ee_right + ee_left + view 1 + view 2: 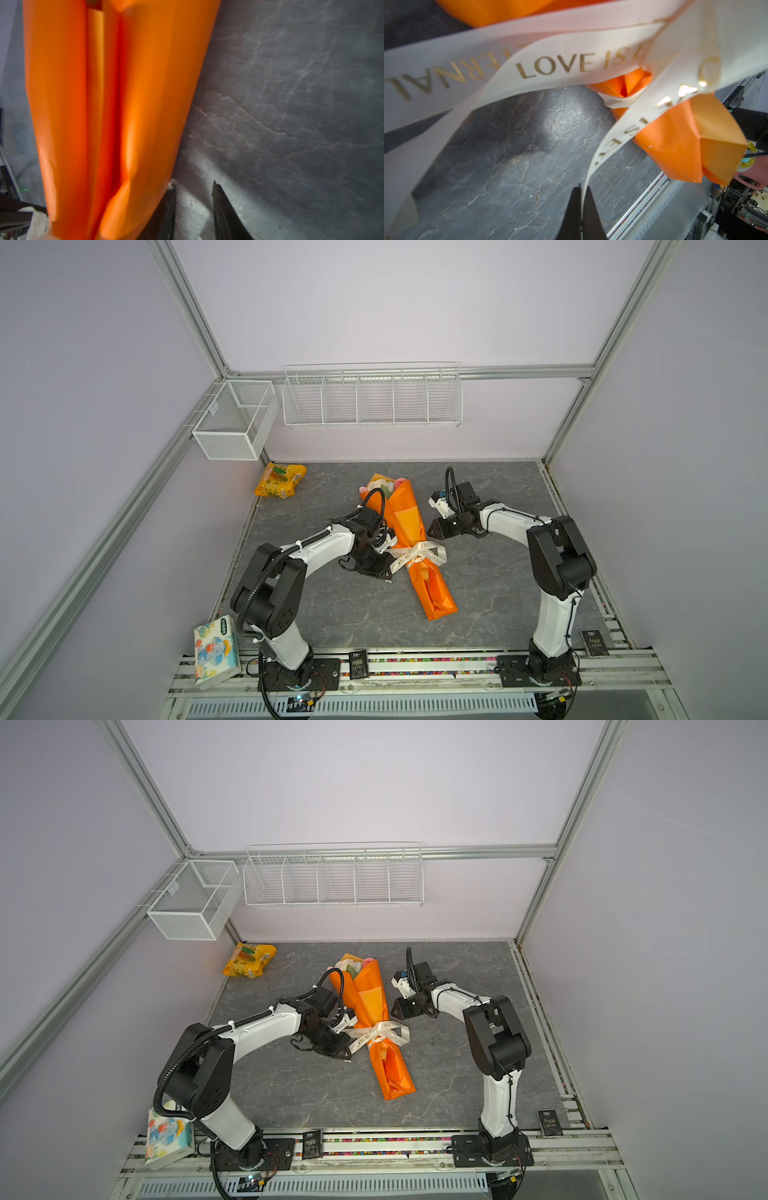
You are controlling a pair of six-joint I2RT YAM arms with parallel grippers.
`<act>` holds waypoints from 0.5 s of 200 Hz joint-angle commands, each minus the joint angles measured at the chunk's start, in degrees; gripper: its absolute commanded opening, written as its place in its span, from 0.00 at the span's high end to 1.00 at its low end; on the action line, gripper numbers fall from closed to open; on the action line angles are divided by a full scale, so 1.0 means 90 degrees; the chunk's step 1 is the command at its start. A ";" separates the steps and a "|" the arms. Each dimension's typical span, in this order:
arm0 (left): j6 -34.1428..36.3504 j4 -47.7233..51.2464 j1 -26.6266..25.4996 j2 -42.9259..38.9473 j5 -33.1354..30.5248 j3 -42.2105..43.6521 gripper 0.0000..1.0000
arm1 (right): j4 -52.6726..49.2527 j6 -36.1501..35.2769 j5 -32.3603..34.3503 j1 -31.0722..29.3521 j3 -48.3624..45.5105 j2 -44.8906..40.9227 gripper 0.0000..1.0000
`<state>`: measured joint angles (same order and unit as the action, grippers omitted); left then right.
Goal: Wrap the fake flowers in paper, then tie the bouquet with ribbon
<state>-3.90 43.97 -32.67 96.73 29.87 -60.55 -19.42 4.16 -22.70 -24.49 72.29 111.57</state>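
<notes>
My left claw (581, 190) pinches the ribbon tail (616, 135) to tension the knot (419, 559); right claw (193, 186) gapes, seemingly empty, beside the bouquet (409, 526).

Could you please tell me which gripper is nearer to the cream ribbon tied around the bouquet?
Left. The left gripper is shut on one tail of the ribbon. The right gripper stands open and empty beside the orange wrap of the bouquet.

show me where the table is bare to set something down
Bare tabletop lies between the bouquet and the right arm, and between the snack packet and the bouquet. Crowded in the middle: left hand holds the ribbon, right hand open beside it.
</notes>
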 commanded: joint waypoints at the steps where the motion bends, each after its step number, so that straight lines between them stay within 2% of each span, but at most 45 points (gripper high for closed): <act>1: 0.0002 0.0114 0.0001 0.0044 -0.0012 -0.0186 1.00 | -0.0418 0.0133 -0.0400 -0.0042 -0.0434 -0.0416 0.69; 25: -0.0006 0.0139 0.0002 0.0096 -0.0001 -0.0261 1.00 | -0.0696 0.0054 -0.0552 -0.0114 -0.0927 -0.0687 0.72; 40: 0.0047 0.0223 0.0006 0.0120 -0.0020 -0.0329 1.00 | -0.0597 0.0233 -0.0313 -0.0178 -0.1359 -0.0932 0.70; 52: 0.0076 0.0260 0.0006 0.0142 -0.0019 -0.0367 1.00 | -0.0335 0.0632 -0.0079 -0.0189 -0.1682 -0.1142 0.67; 87: 0.0111 0.0357 0.0005 0.0204 -0.0086 -0.0444 1.00 | 0.0651 0.1795 -0.0765 -0.0486 -0.2152 -0.1588 0.67; 100: 0.0121 0.0377 0.0003 0.0199 -0.0101 -0.0459 1.00 | 0.0921 0.2255 -0.0720 -0.0623 -0.2278 -0.1634 0.67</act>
<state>-3.86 45.50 -32.67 97.84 29.78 -63.22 -18.39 15.09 -26.37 -27.94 53.58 98.94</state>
